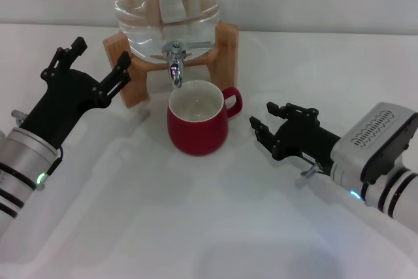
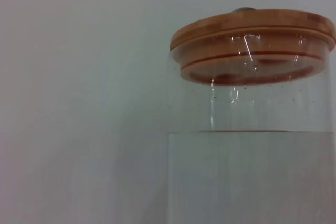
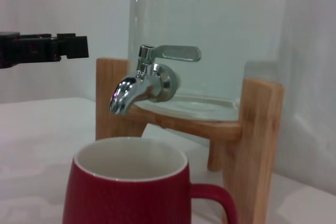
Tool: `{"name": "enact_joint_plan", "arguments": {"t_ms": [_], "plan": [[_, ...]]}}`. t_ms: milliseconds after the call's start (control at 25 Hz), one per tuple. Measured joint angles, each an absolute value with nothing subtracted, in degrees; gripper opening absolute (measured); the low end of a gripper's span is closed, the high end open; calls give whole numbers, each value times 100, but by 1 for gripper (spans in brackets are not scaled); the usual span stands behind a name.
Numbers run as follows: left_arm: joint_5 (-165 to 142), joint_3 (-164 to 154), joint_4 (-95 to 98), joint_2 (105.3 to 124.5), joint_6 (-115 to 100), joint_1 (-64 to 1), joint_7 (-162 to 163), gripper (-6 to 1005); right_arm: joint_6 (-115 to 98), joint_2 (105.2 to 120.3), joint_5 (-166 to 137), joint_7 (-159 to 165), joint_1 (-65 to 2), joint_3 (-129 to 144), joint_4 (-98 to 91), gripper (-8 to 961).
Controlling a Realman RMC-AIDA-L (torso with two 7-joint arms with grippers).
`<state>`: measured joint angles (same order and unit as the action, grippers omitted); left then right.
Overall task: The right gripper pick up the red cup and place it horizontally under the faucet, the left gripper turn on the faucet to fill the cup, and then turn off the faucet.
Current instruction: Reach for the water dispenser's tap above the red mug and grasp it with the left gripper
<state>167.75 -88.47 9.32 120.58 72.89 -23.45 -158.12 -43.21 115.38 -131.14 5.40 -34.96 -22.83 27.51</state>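
Observation:
The red cup [image 1: 198, 122] stands upright on the white table, its mouth directly below the spout of the chrome faucet [image 1: 174, 63], handle pointing right. In the right wrist view the cup [image 3: 126, 190] sits under the faucet [image 3: 142, 82], whose lever [image 3: 178, 52] lies level; no stream shows. My left gripper [image 1: 99, 57] hovers open left of the faucet, beside the wooden stand, holding nothing, and it also appears in the right wrist view as the left gripper [image 3: 44, 50]. My right gripper [image 1: 263, 115] is open just right of the cup's handle, apart from it.
The clear water jug [image 1: 163, 4] rests in a wooden stand [image 1: 225, 44] at the back of the table. In the left wrist view the jug [image 2: 252, 171] shows its wooden lid [image 2: 252, 27] and water line. A pale wall stands behind.

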Motion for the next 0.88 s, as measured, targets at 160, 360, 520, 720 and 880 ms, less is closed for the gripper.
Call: {"name": "enact_joint_plan", "arguments": {"t_ms": [160, 360, 520, 720, 880], "plan": [[16778, -8849, 932, 12058, 7287, -2340, -15812, 892, -4521, 11526, -13122, 542, -3347, -2252, 2759, 405], [16779, -8851, 932, 12058, 7286, -2338, -15812, 891, -4750, 11502, -13123, 542, -3183, -2253, 2751, 405], [16779, -8851, 932, 12058, 7285, -2337, -15812, 890, -5007, 11479, -13123, 541, -3033, -2282, 2710, 405], [16779, -8851, 931, 12060, 7277, -2338, -15812, 891, -5218, 11492, -13118, 536, -2959, -2512, 2459, 405], [16779, -8851, 931, 12069, 7277, -2338, -15812, 891, -5481, 11518, -13086, 529, -2837, -2924, 2055, 404]]}}
